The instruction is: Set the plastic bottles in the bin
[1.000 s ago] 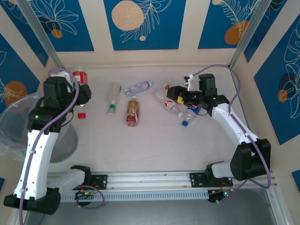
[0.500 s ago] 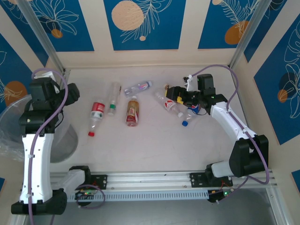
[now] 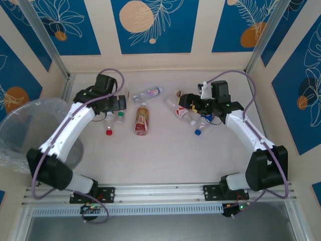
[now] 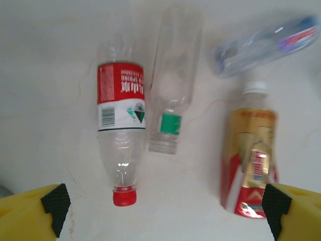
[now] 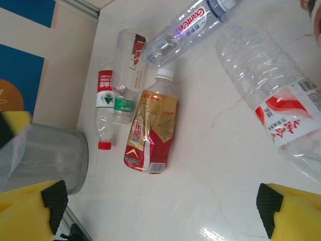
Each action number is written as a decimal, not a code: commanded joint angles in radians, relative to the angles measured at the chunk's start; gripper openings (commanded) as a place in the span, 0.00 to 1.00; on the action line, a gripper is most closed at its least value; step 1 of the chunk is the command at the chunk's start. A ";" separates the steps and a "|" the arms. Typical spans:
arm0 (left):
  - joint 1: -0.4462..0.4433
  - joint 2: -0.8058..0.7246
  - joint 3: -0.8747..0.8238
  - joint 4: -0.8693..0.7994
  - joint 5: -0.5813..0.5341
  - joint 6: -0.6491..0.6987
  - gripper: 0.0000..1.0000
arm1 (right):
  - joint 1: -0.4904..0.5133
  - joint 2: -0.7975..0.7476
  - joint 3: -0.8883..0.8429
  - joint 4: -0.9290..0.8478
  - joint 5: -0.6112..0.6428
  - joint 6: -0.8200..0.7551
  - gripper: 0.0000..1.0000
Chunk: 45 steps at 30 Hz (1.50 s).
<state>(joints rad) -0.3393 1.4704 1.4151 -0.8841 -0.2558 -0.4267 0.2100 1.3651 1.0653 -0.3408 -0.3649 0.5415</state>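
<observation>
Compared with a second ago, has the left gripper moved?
Yes. The left gripper has swung right, away from the bin, and now sits open above the red-capped bottle lying flat.
</observation>
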 commanded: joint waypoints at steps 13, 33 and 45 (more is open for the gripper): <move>0.238 0.441 0.090 0.112 0.109 0.040 0.90 | 0.001 -0.069 -0.036 -0.047 0.053 -0.006 0.99; 0.231 0.473 0.097 0.166 0.219 0.083 0.58 | 0.006 -0.089 -0.041 -0.063 0.066 -0.005 0.99; 0.208 -0.021 0.103 0.066 0.306 0.129 0.58 | 0.009 -0.059 -0.024 -0.030 0.053 0.005 0.99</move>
<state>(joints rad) -0.1303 1.5024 1.4986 -0.7383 0.0151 -0.3305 0.2104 1.2987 1.0317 -0.3828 -0.2985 0.5419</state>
